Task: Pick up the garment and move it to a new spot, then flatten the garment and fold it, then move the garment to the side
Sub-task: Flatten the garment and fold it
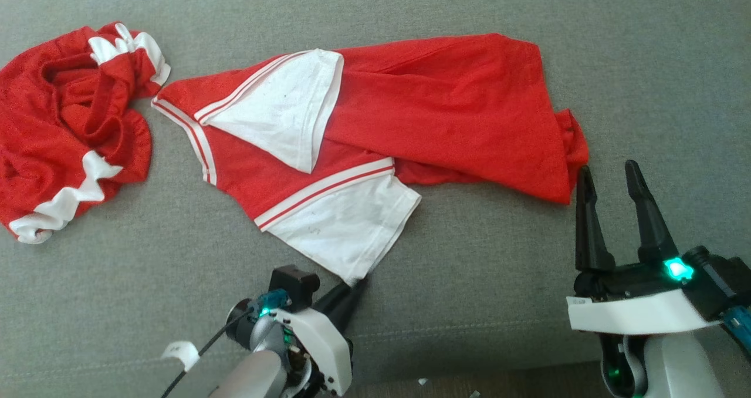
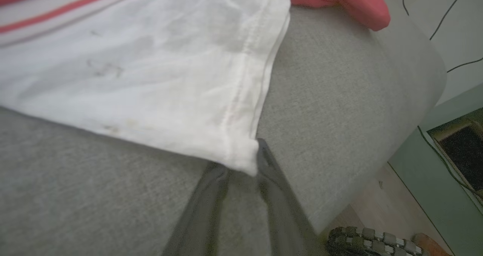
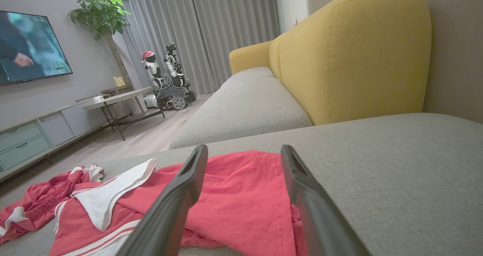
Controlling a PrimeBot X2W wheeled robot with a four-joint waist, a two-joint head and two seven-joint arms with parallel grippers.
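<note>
On the cushion (image 1: 469,280), the garment (image 1: 446,104) lies centrally, with a second garment (image 1: 58,122) just to its left.

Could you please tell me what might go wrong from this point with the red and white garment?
1. The left claw meets only the very corner of the white sleeve, so a pull may slip off.
2. The open right claw sits by the bunched red hem and may catch several layers.
3. The crumpled second garment lies close and could be dragged along.
</note>
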